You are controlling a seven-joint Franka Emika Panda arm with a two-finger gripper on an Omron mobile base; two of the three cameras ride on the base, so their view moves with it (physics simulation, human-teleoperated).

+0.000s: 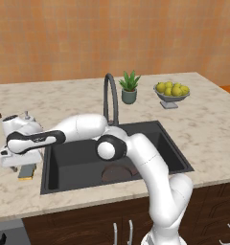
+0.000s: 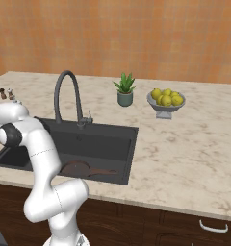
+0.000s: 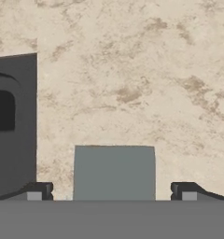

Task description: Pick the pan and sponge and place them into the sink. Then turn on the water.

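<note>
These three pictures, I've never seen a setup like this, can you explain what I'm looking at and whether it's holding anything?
A white robot arm works at a rendered kitchen counter. Two pictures look over it from behind, left and right; the third looks down from its hand. The pan already lies in the black sink, below the tall faucet. The gripper hangs open over the sponge on the counter beside the sink, one fingertip each side, holding nothing. Farther back stand a plant and a fruit bowl.
</note>
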